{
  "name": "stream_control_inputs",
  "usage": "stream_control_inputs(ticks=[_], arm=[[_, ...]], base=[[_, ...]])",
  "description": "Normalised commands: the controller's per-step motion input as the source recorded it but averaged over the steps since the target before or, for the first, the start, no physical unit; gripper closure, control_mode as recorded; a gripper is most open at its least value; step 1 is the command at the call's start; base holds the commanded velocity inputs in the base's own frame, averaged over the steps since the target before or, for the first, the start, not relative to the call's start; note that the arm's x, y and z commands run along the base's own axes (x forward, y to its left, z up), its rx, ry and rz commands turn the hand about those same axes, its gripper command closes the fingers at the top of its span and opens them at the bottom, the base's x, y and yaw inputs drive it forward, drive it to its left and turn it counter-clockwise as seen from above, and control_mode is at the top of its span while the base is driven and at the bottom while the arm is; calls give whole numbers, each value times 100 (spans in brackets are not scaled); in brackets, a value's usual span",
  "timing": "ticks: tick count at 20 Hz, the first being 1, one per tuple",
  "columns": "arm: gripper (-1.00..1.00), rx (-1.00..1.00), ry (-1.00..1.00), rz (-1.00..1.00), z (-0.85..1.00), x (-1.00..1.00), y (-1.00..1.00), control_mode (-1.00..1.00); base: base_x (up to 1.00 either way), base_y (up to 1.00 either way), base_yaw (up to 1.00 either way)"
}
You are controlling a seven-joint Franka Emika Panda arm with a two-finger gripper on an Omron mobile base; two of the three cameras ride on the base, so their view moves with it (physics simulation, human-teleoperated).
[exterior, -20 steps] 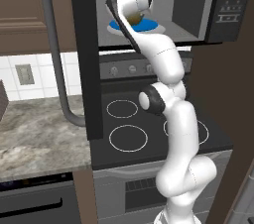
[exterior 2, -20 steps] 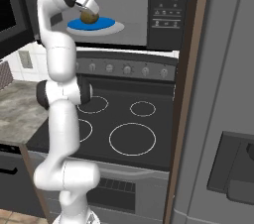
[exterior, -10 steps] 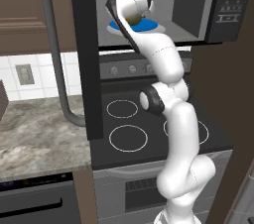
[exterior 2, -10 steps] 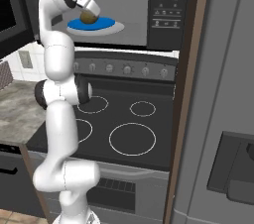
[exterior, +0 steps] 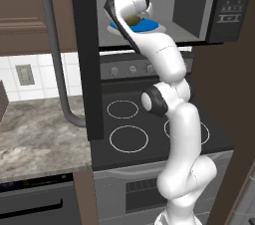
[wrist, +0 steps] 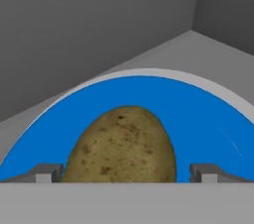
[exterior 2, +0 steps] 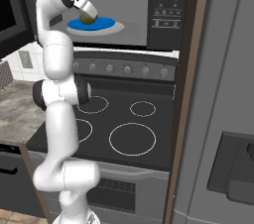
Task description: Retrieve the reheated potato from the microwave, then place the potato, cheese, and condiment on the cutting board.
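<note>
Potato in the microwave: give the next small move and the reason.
Probably close the hand on the potato. Its fingers stand open on either side of the potato, which lies on the blue plate inside the microwave.

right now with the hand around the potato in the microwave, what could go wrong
The open hand straddles the potato low at its near end, so closing might squeeze the rounded skin out forward. The potato sits on a blue plate, which could be dragged along. The arm reaches inside the microwave, so lifting could hit the cavity's ceiling.
</note>
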Motion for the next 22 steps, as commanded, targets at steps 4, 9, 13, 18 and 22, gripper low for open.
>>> stream_control_inputs(ticks=[4,9,13,18,22], arm=[[-100,0,15,-6,-6,0,0,-100],[100,0,9,-3,-11,7,0,-100],[100,2,2,0,-10,21,-2,-100],[100,4,0,0,-8,11,-17,-100],[100,3,0,0,0,-6,-10,-100]], base=[[0,0,0],[0,0,0],[0,0,0],[0,0,0],[0,0,0]])
